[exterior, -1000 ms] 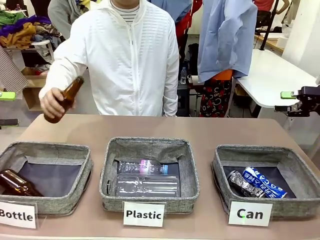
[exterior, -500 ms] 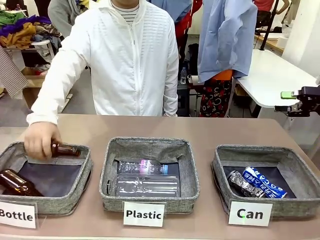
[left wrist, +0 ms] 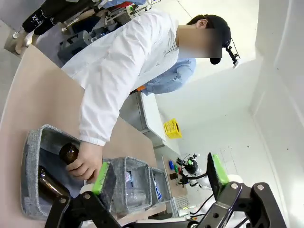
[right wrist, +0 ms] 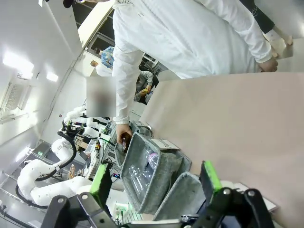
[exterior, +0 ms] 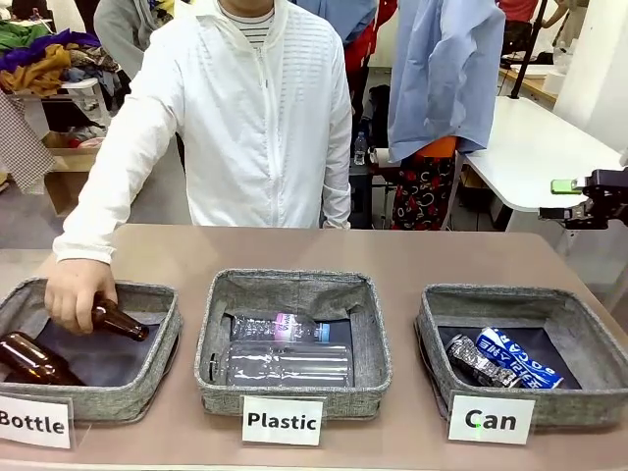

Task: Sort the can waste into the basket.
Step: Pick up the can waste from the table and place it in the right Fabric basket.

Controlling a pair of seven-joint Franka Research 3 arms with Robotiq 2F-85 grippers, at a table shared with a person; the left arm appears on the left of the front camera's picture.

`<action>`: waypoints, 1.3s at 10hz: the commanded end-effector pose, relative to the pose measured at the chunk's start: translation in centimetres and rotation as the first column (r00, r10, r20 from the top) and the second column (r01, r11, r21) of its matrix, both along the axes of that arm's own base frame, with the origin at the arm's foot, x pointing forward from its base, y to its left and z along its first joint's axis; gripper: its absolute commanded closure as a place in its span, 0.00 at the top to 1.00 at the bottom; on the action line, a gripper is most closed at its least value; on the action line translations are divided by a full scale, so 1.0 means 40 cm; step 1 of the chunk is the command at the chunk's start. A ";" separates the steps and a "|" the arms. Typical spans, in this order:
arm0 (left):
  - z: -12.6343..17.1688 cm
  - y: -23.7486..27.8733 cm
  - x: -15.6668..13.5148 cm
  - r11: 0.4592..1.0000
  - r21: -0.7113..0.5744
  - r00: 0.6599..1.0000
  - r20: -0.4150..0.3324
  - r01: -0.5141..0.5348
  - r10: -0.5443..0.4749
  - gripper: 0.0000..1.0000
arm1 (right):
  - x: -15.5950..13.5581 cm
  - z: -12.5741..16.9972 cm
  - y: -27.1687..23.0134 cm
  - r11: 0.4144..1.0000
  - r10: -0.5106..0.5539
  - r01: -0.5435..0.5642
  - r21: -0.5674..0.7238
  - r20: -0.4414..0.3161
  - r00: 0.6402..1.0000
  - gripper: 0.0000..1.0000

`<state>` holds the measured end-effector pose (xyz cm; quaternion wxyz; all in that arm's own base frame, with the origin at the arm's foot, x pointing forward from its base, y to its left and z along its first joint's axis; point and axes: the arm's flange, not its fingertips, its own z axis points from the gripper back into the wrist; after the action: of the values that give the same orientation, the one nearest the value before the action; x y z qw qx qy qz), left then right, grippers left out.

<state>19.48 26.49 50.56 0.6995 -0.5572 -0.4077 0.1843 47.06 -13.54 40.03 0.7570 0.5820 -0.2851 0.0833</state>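
Already both cans [exterior: 502, 359] lie slantwise inside the right-hand basket [exterior: 438, 334], nearest the right end effector [right wrist: 154, 183], which, like the left end effector [left wrist: 159, 171], gapes empty.

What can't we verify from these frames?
- Second brown bottle, front view: base cut off by the left edge.
- Held bottle: neck end clear of the person's hand but small and dark, so whether a cap is on is unclear.
- Blue can: lettering angled, partly behind the basket wall.
- Crushed can: print too crumpled to read.
- Left gripper, right gripper: wrist views show them open, holding nothing.
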 end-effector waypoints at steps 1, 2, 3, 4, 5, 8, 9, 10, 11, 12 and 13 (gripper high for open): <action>0.010 -0.034 0.007 1.000 0.016 0.999 0.039 0.015 -0.015 1.00 | -0.007 0.007 0.010 1.000 -0.015 0.015 0.011 0.009 1.000 1.00; 0.018 -0.041 0.016 0.999 0.025 0.999 0.039 0.026 -0.027 1.00 | -0.007 0.007 0.010 1.000 -0.015 0.015 0.011 0.009 1.000 1.00; 0.023 -0.051 0.022 0.999 0.037 0.999 0.028 0.030 -0.032 1.00 | -0.007 0.007 0.010 1.000 -0.015 0.015 0.011 0.009 1.000 1.00; 0.026 -0.062 0.030 0.998 0.047 0.999 0.024 0.040 -0.041 1.00 | -0.007 0.007 0.010 1.000 -0.015 0.015 0.011 0.009 1.000 1.00; 0.027 -0.075 0.040 0.997 0.061 0.998 0.017 0.054 -0.055 1.00 | -0.007 0.007 0.010 1.000 -0.015 0.015 0.011 0.009 1.000 1.00; 0.033 -0.125 0.089 0.988 0.098 0.993 -0.016 0.116 -0.115 1.00 | -0.007 0.007 0.010 1.000 -0.015 0.015 0.011 0.009 1.000 1.00; 0.034 -0.150 0.119 0.984 0.122 0.991 -0.039 0.132 -0.128 1.00 | -0.007 0.007 0.010 1.000 -0.015 0.015 0.011 0.009 1.000 1.00; 0.035 -0.179 0.146 0.975 0.136 0.984 -0.049 0.178 -0.172 1.00 | -0.007 0.007 0.010 1.000 -0.015 0.015 0.011 0.009 1.000 1.00; 0.035 -0.220 0.179 0.960 0.166 0.973 -0.072 0.227 -0.217 1.00 | -0.007 0.007 0.010 1.000 -0.015 0.015 0.011 0.009 1.000 1.00; 0.033 -0.273 0.217 0.938 0.192 0.957 -0.091 0.289 -0.276 1.00 | -0.007 0.007 0.010 1.000 -0.015 0.015 0.011 0.009 1.000 1.00; 0.024 -0.340 0.268 0.905 0.227 0.932 -0.132 0.360 -0.337 1.00 | -0.007 0.007 0.010 1.000 -0.015 0.015 0.011 0.009 1.000 1.00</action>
<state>28.76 14.35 51.82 0.7873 -0.5326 -0.3058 0.0540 47.08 -13.46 40.03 0.7569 0.5822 -0.2847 0.0839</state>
